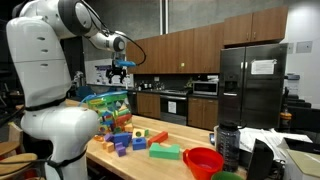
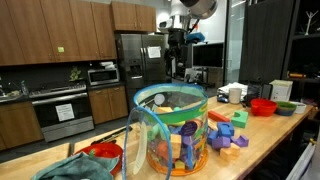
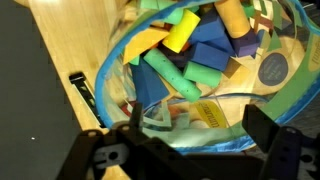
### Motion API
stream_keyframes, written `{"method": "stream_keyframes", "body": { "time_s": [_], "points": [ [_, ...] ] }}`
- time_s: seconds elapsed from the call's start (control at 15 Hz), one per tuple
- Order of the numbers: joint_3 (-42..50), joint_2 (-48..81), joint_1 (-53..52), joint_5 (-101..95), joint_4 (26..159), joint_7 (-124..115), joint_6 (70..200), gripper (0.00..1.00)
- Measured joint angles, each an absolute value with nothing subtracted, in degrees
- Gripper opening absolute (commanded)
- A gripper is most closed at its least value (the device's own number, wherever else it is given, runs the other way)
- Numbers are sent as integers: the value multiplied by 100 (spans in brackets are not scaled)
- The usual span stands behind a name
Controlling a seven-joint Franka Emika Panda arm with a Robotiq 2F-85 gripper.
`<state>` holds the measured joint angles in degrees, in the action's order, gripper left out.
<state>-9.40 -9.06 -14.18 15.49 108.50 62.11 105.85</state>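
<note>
My gripper point(image 1: 120, 72) hangs high above a clear bin with a blue rim point(image 1: 105, 103) that stands on the wooden counter. The gripper also shows in an exterior view point(image 2: 176, 52), up over the bin point(image 2: 170, 130). In the wrist view the two dark fingers point(image 3: 197, 140) are spread apart with nothing between them. Below them the bin's rim point(image 3: 104, 72) rings several foam blocks, among them a yellow cylinder point(image 3: 180, 33), a green bar point(image 3: 172, 76) and blue pieces point(image 3: 213, 55).
Loose coloured blocks point(image 1: 130, 140) lie on the counter beside the bin point(image 2: 226, 135). A red bowl point(image 1: 203, 160) stands further along point(image 2: 263, 106). A green block point(image 1: 165, 152) lies near it. A black fridge point(image 1: 250, 85) and wooden cabinets stand behind.
</note>
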Motion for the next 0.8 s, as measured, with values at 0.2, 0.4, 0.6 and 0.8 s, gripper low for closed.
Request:
{"method": "stream_keyframes", "body": {
  "time_s": [0.2, 0.4, 0.6, 0.8],
  "points": [
    [-1031, -907, -1471, 1789, 11016, 6223, 10603, 100],
    [-1066, -924, -1472, 2000, 11265, 6228, 10764, 100],
    [-1094, -945, -1473, 2068, 11625, 6249, 11152, 100],
    [-1152, -947, -1476, 1880, 11926, 6327, 11332, 100]
  ]
}}
